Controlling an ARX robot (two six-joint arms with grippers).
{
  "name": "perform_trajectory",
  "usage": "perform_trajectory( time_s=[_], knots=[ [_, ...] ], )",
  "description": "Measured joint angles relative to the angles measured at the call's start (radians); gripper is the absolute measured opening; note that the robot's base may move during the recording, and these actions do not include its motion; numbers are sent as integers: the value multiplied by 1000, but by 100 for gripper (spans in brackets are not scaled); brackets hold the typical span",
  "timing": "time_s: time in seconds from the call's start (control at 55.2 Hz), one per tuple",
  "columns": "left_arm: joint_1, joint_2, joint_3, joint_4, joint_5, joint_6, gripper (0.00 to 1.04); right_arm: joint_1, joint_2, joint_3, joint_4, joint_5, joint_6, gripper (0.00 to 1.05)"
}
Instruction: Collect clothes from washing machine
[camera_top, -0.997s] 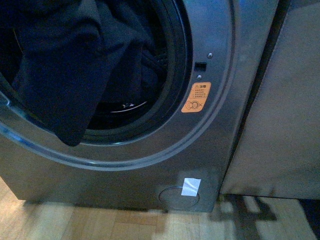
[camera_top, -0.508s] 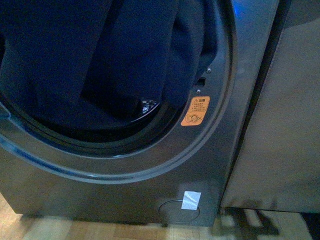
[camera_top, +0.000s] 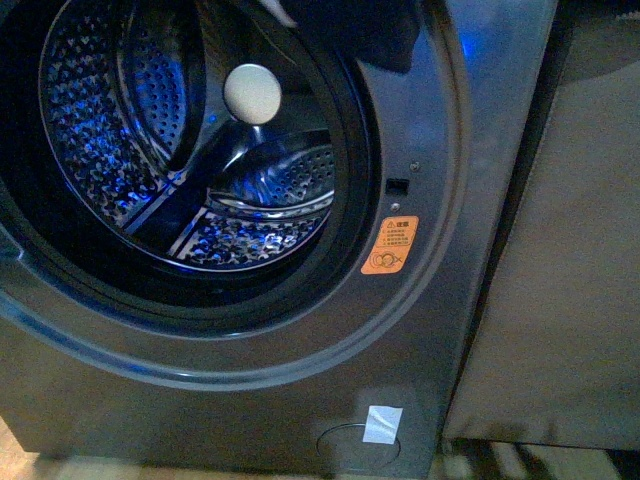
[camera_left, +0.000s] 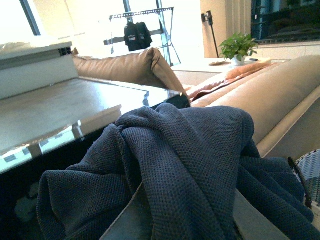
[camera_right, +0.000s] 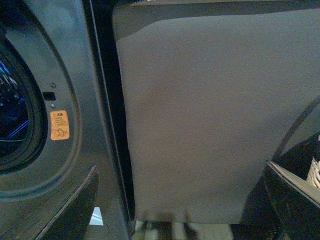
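Counting one garment only: the clothes, dark navy knit, out of the drum and bunched in folds between the two pale fingers of the left gripper, closed on the fabric. From the front, showing as a dark fold at the upper edge, above the porthole rim.

Below it, one washing machine, grey, with the perforated steel drum lit blue. One pale round disc at the drum's back, one orange sticker just right of the porthole, and one white label low on the front.

Just beside the machine, one grey panel. Hanging before that panel, the right gripper, spread wide, holding nothing.

Beyond the garment: a tan sofa, one potted plant, one woven basket.
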Motion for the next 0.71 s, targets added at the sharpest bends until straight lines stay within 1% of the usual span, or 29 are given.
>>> perform_trajectory(
  time_s=[0.163, 0.272, 0.707],
  knots=[
    [-65, 77, 191, -82, -21, -16, 17, 0, 0, 0, 0, 0, 0, 97],
    [-108, 130, 325, -134, -53, -41, 17, 0, 0, 0, 0, 0, 0, 97],
    [-113, 134, 339, -135, -63, -54, 17, 0, 0, 0, 0, 0, 0, 97]
  ],
)
